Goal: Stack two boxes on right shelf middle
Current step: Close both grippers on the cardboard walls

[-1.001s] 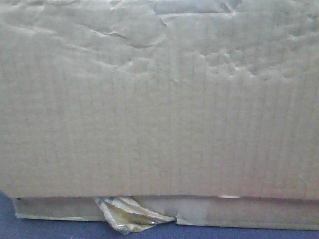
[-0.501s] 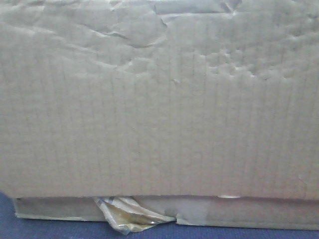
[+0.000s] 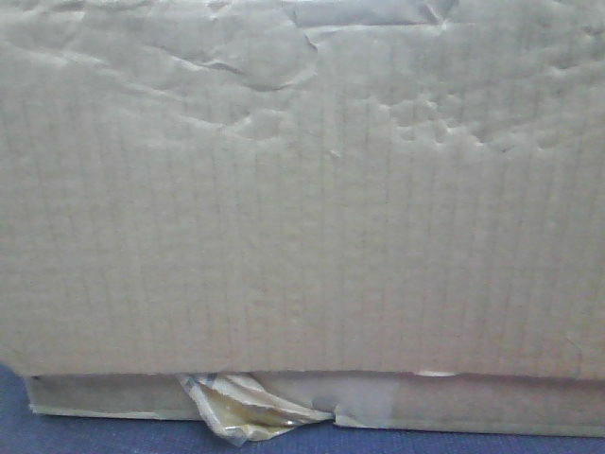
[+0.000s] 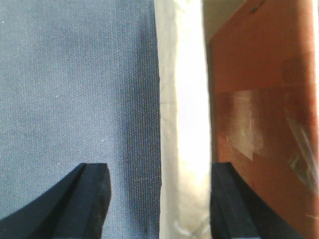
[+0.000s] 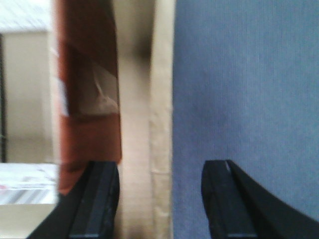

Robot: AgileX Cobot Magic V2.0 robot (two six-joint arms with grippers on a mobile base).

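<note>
The left claw (image 4: pixel 159 169) stands open astride a pale box wall (image 4: pixel 182 99): the wall lies against the finger inside the box, and there is a gap to the outer finger, over the blue worktop (image 4: pixel 65 74). The right claw (image 5: pixel 160 167) is open in the same way around another wall (image 5: pixel 147 99), which is blurred. I judge the main risk to be here — if the two claws close unevenly, the thin corrugated wall may bend or slip out, and the box would tilt when it is lifted. Farther out, the wrinkled face of the box (image 3: pixel 302 208) fills the front view, above a lower cardboard strip (image 3: pixel 473 402) with a tape wad (image 3: pixel 250 411); whether that strip is a second box I cannot tell. The shelf is not visible, so the placing would go half blind — the box could strike its lip.
</note>
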